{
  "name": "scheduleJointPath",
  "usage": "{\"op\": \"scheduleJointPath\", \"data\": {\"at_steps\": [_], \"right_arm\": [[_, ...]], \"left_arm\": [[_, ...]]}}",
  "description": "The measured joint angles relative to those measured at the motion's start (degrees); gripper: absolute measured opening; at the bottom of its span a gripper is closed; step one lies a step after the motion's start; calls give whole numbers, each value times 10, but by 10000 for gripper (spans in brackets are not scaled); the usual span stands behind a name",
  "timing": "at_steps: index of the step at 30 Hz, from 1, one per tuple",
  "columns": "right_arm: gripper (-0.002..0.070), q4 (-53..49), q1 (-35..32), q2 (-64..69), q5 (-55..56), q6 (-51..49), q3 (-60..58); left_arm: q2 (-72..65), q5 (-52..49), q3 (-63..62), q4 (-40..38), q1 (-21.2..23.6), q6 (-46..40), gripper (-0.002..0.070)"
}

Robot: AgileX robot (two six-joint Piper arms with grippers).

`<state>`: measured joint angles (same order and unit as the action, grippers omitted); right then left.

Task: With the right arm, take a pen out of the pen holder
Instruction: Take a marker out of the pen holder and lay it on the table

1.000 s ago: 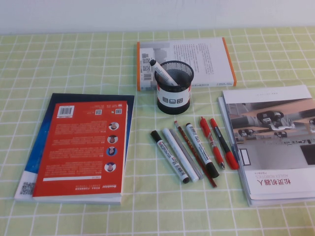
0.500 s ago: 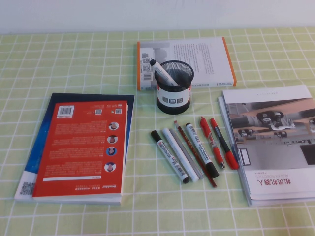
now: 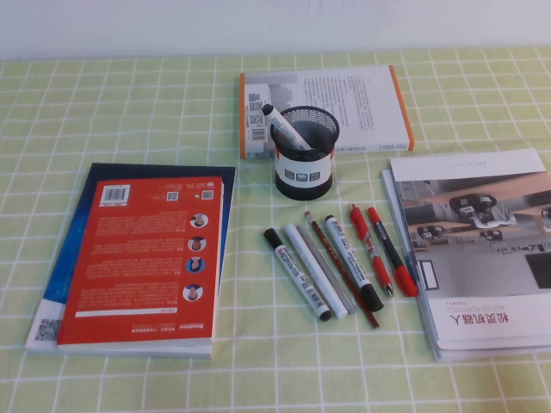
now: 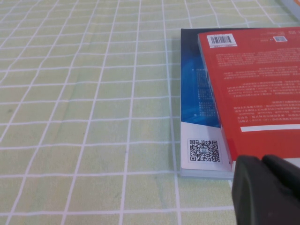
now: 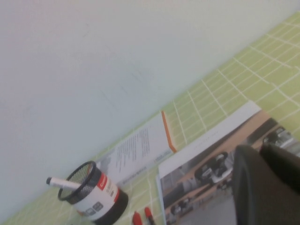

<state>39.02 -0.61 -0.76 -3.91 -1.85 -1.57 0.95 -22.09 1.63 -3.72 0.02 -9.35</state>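
A pen (image 3: pixel 287 127) leans in the holder (image 3: pixel 306 163), upper middle of the high view, its tip poking over the left rim. The right gripper (image 5: pixel 260 157) hangs near the magazine (image 3: pixel 482 249) at the frame's right, jaws together and empty. The left gripper (image 4: pixel 262 164), also closed, hovers by the red book (image 3: pixel 146 258) at lower left

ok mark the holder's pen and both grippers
pen (image 3: pixel 282 126): high view, barrel above holder (image 3: pixel 303 177) rim
left gripper (image 4: pixel 262 161): left wrist view, fingertip seam, near red book (image 4: pixel 253 84)
right gripper (image 5: pixel 261 151): right wrist view, fingertip seam, near magazine (image 5: pixel 206 159)
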Motion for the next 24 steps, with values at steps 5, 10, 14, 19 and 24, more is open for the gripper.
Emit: {"op": "scheduleJointPath", "data": {"at_steps": [5,10,14,19,24], "right_arm": [[-13,1,0,14,-88,0,36],[-13,-21,0,115,-204,44,139],[-13,-28,0,206,-267,104,205],[-13,-38,4,334,-318,173,273],[-12,-42,20,431,-330,219,312]], "left_arm": [[0,0,0,0,0,0,-5],[0,0,0,0,0,0,-5],[0,0,0,0,0,0,-5],[0,0,0,0,0,0,-5],[0,0,0,0,0,0,-5]]}}
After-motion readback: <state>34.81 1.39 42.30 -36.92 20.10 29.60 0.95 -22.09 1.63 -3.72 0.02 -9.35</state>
